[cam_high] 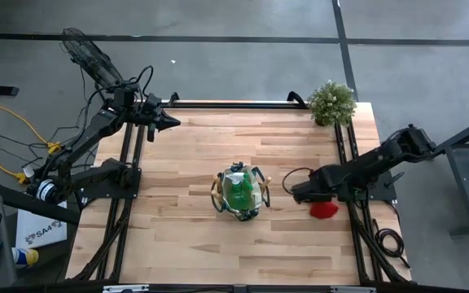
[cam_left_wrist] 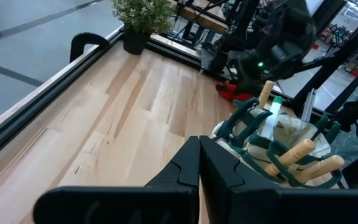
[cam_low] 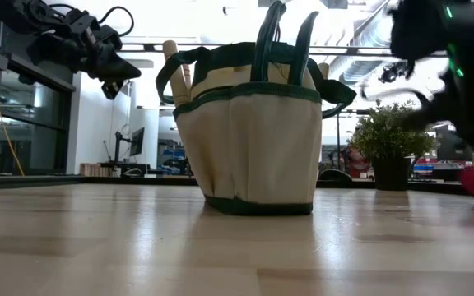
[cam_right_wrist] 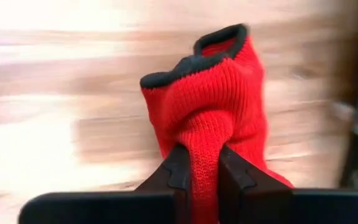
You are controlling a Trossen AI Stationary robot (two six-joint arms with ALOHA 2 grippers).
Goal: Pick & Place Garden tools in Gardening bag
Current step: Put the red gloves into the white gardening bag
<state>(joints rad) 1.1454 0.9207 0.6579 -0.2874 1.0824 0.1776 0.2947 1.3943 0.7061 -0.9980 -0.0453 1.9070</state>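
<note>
The gardening bag (cam_high: 240, 193) stands upright near the middle of the wooden surface (cam_high: 186, 155) and serves as the landmark here. It already holds several tools: a green spray bottle (cam_high: 240, 194) fills its centre in the high view, and pale wooden handles (cam_left_wrist: 303, 155) stick out past its dark green trim and loop handles in the left wrist view. A bushy potted plant (cam_high: 331, 102) sits at the far right corner of the surface, well apart from the bag and beyond the right arm. A dark cable (cam_high: 293, 175) loops out from the right arm towards the bag — nothing else lies between them.

The red glove (cam_right_wrist: 213, 118), with its black cuff, is to the right of the bag, near the right edge of the surface. The right hand (cam_right_wrist: 194, 171) reaches in low from the right side, its arm stretched out towards the bag, and its two dark fingers (cam_right_wrist: 173, 171) are pinched narrow on a fold of the knitted glove. Whether the glove is lifted off the surface or still touches it cannot be told.

The left hand (cam_high: 169, 122) waits at the far left of the bag, raised above the surface — its fingers pressed together, holding nothing, pointing towards the bag.
</note>
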